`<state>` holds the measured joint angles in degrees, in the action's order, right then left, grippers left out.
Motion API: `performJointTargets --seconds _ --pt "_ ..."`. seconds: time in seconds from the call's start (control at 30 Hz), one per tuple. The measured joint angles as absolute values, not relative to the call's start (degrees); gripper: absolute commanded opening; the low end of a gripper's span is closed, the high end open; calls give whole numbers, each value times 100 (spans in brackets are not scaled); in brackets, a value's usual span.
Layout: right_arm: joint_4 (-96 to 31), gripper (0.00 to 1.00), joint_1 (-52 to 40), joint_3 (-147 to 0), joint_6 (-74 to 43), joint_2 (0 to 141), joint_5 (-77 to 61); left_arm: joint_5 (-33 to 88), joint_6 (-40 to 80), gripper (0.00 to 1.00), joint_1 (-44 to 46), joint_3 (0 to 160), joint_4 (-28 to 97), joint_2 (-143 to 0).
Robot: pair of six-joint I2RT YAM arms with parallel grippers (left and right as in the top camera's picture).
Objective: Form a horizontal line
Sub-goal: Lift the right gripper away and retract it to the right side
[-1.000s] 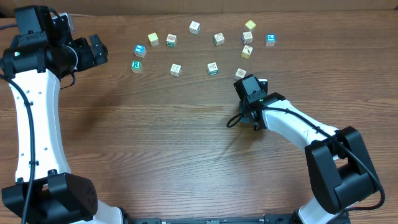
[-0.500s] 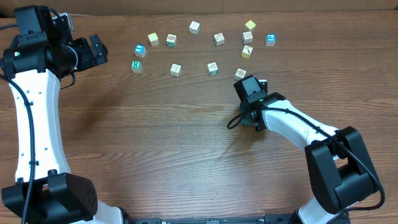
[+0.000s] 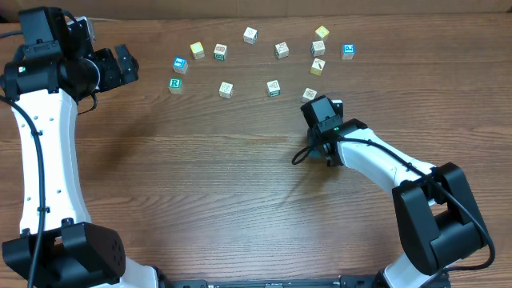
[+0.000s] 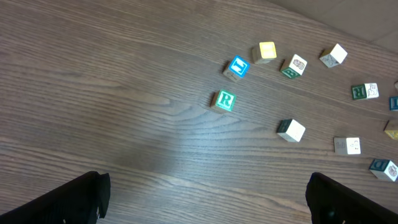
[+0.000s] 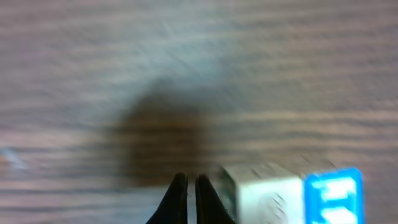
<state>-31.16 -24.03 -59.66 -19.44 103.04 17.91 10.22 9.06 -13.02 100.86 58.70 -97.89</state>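
A short line of two touching cubes is in view; the other small wooden cubes lie apart along the far side. The green "R" cube [image 3: 175, 83] [image 4: 224, 100] and a blue-picture cube [image 3: 180, 65] [image 4: 237, 66] sit at the left end. My left gripper [image 3: 124, 66] [image 4: 214, 205] hovers just left of them, open and empty. My right gripper [image 3: 322, 112] [image 5: 191, 182] points down at mid-right, shut on nothing. Its fingertips stand right beside a cream cube and a blue one, which touch each other.
Other loose cubes are spread in an arc: a yellow one [image 3: 197, 50] [image 4: 267, 51], a white one [image 3: 250, 34], a cream one [image 3: 310, 94], a blue-marked one [image 3: 348, 51] and several more. A black cable [image 3: 302, 154] loops beside the right arm.
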Motion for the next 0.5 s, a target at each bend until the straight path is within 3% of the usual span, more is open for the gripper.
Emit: performJointTargets --seconds 0.37,0.4,0.43,0.47,0.5 --pt "-2563 4 -1835 -6442 -1798 10304 1540 1022 906 100 -1299 10086 5870 -9789" --pt "-2532 8 -1664 -6488 -1796 10304 1544 1022 906 100 -1297 10086 5870 -9789" --pt "-2530 25 -1446 -6519 -1796 10304 1540 1022 908 100 -1295 10086 5870 -9789" --pt "-2554 52 -1260 -6528 -1826 10304 1544 1022 906 100 -1293 10086 5870 -9789" --pt "-2624 89 -1048 -6528 -1798 10304 1542 1022 908 100 -1284 10086 5870 -9789"
